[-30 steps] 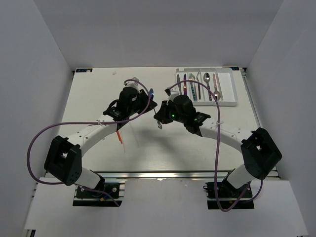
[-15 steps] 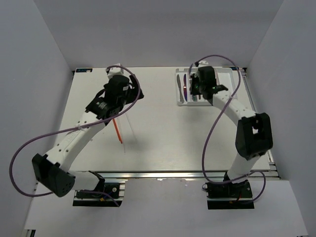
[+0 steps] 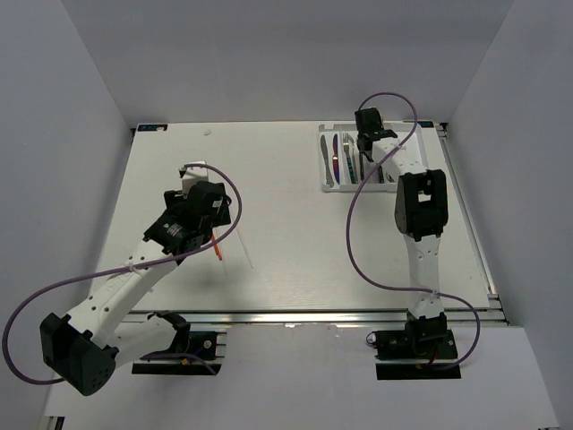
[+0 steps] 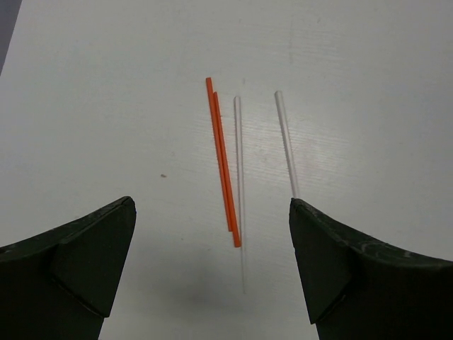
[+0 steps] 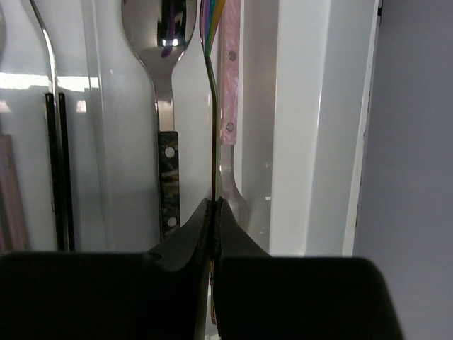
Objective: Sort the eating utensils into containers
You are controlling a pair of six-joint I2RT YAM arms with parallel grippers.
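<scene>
My left gripper is open and empty, hovering over the chopsticks on the table. Two orange-red chopsticks lie side by side between its jaws, with one pale chopstick touching them and another to the right. My right gripper is shut on a thin rainbow-tinted utensil, seen edge-on, held over the right end of the white cutlery tray.
In the tray lie a silver spoon with a dark handle, a pink-handled utensil, a black-handled metal utensil on its edge and, on the left, a knife and a purple utensil. White walls enclose the table.
My right arm swung from mid-table to the tray at the back right with the utensil. My left arm drew back and came over the chopsticks.
</scene>
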